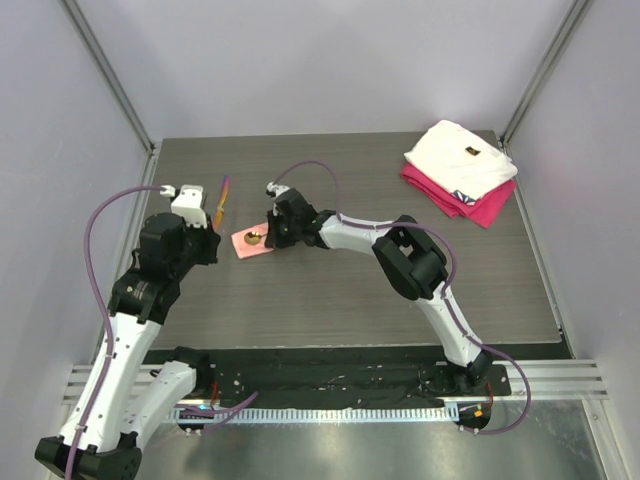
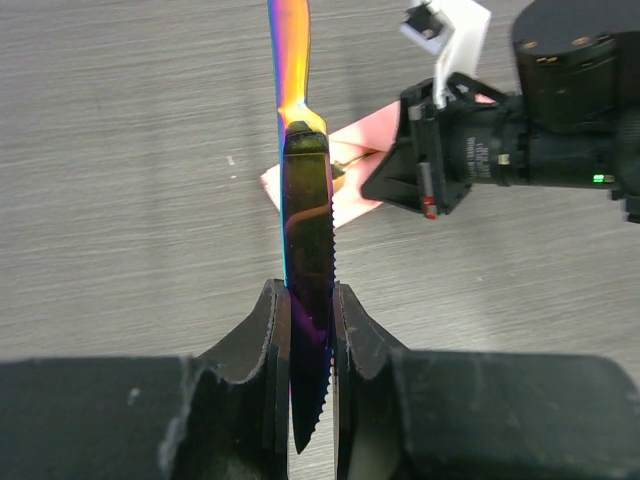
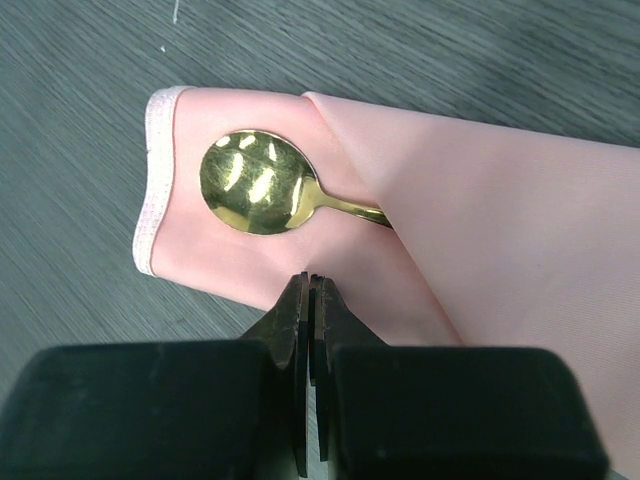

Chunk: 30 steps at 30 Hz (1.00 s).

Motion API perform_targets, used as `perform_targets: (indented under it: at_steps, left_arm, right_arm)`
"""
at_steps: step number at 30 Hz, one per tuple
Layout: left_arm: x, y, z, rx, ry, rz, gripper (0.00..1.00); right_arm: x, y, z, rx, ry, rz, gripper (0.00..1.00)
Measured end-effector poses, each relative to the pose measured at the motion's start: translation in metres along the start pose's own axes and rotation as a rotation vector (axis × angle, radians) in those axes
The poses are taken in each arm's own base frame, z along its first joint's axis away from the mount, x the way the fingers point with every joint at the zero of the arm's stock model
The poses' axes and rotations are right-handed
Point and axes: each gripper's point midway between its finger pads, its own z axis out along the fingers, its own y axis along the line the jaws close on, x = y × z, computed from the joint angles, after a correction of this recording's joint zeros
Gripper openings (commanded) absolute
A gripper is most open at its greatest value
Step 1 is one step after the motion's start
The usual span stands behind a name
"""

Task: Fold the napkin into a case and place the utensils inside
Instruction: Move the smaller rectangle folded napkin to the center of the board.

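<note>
Left hand [image 2: 310,300] clamps knife [image 2: 305,220]; closed right hand [image 3: 312,285] meets napkin [image 3: 500,230] beside spoon [image 3: 258,183].

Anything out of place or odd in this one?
One oddity: the left gripper clamps the knife by its serrated blade, handle pointing away, rather than by the handle. The spoon lies in the napkin with its handle under the fold and its gold bowl showing. Nothing looks spilled or damaged.

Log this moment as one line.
left gripper: shut on knife blade | right gripper: shut, tips over napkin | spoon: handle under napkin fold, bowl exposed
</note>
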Motion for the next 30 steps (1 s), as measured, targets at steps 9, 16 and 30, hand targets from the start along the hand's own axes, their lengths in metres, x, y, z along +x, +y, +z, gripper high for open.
perform_targets:
  at_steps: [9, 16, 30]
  left_arm:
    - [0.011, -0.01, -0.005, 0.043, 0.052, -0.054, 0.0]
    - [0.019, -0.024, -0.009, 0.113, 0.107, -0.101, 0.0]
    - [0.035, -0.068, 0.005, 0.326, 0.183, -0.232, 0.0]
  right_arm:
    - [0.011, -0.009, -0.008, 0.016, -0.001, -0.037, 0.01]
    - [0.022, -0.022, -0.028, 0.046, 0.017, -0.077, 0.01]
    - [0.025, -0.101, -0.095, 0.242, 0.06, -0.1, 0.57]
